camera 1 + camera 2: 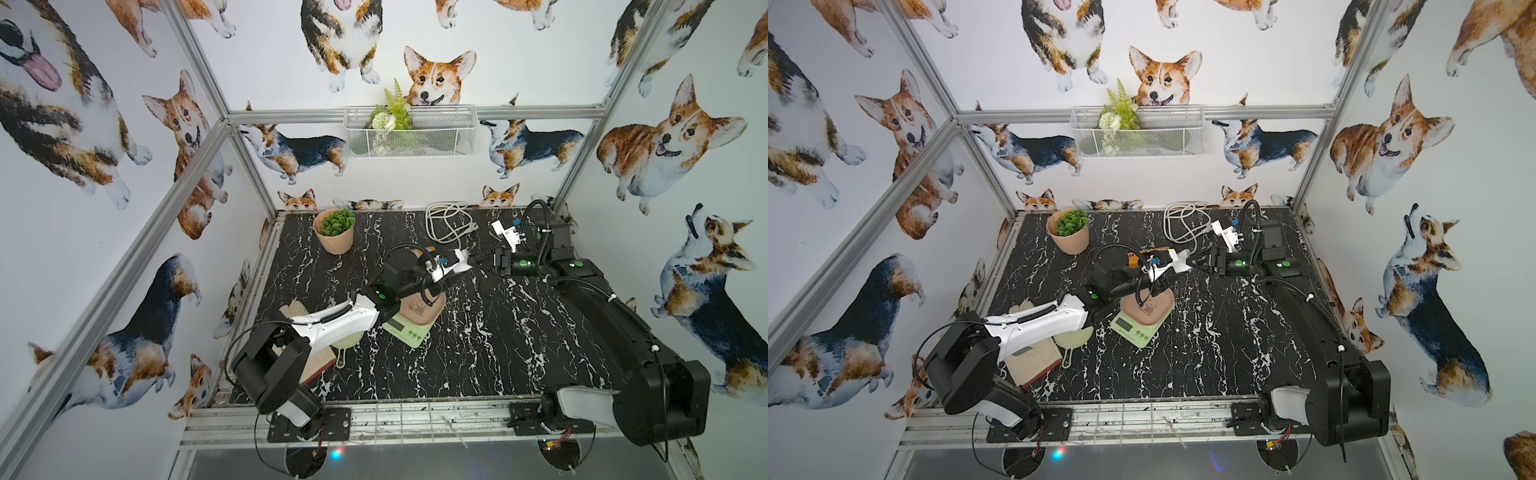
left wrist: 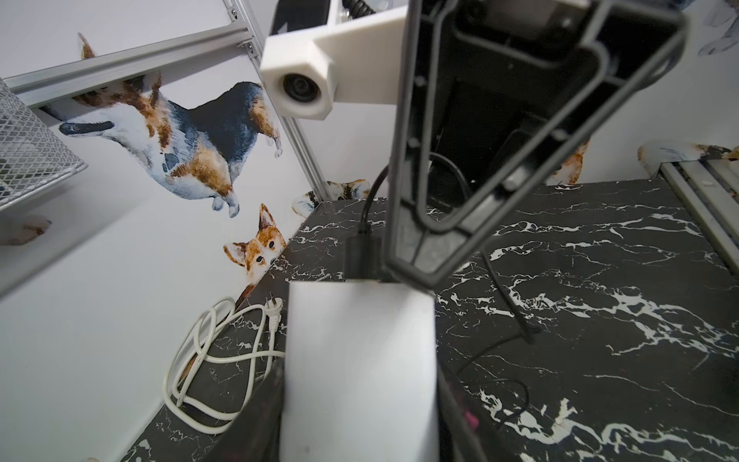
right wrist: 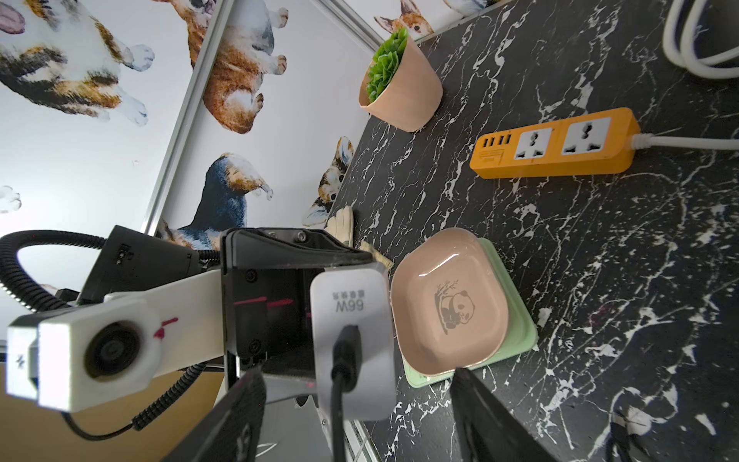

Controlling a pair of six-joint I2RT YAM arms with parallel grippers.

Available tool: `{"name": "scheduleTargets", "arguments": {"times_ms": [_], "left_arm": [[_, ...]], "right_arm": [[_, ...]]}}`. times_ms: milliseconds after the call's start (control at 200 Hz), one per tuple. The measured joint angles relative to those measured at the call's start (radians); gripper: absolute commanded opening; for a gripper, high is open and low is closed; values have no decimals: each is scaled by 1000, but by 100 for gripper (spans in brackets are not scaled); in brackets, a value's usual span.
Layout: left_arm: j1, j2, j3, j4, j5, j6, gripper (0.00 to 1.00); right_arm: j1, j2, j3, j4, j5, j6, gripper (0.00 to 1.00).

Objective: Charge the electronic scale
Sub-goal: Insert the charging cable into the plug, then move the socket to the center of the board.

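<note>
Left hand (image 2: 360,400) grips a white rectangular plastic charger block (image 3: 360,288), jaws half-spread around it. Right hand (image 3: 358,372) gapes empty astride the block's black cable (image 3: 339,404). The pale green electronic scale with pink-beige panda tray (image 3: 452,304) sits on the black marbled table (image 3: 600,280) just beyond. Risk: if the right hand pulls back, the loose cable may snag a jaw, twisting the block or unplugging it.

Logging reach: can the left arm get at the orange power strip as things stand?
Probably yes: the power strip lies just beyond the left wrist, sockets uncovered; the gripper is holding the white charger, though.
</note>
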Motion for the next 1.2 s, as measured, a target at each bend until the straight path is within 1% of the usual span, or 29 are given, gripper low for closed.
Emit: {"name": "scheduleTargets", "arguments": {"times_ms": [190,330,345,370,505,625,715,730,771,841,901,926,1006,1086,1126,1201], "left_arm": [[0,6,0,14,6,-1,0],[0,8,2,14,11,-2,0],[0,9,3,14,13,-2,0],[0,9,4,14,16,-2,0],[0,11,11,13,27,-2,0],[0,13,14,3,29,-2,0],[0,14,14,3,29,-14,0],[0,14,14,3,28,-16,2],[1,14,14,5,27,-19,12],[3,14,14,10,26,-24,35],[5,11,12,14,20,-31,52],[6,8,10,15,17,-34,57],[21,-10,-1,12,16,-43,65],[64,-28,-9,-6,8,-98,67],[100,-32,-9,-20,-3,-127,67],[171,-22,19,-75,-44,-218,67]], "right_arm": [[1,15,-7,28,-28,23,73],[5,29,-5,54,-35,31,64],[7,33,-4,56,-35,33,59],[8,39,-3,60,-36,40,56],[17,69,9,68,-48,46,48],[23,82,14,73,-59,45,34],[23,86,17,74,-51,29,18],[23,87,18,74,-50,28,16],[23,87,20,74,-47,23,11],[23,87,25,73,-41,23,6],[23,90,34,69,-37,23,5],[24,93,37,68,-35,23,5],[28,111,58,64,-38,26,4],[22,135,87,58,4,25,4],[21,149,105,49,24,20,3],[22,174,140,21,70,7,0]]}}
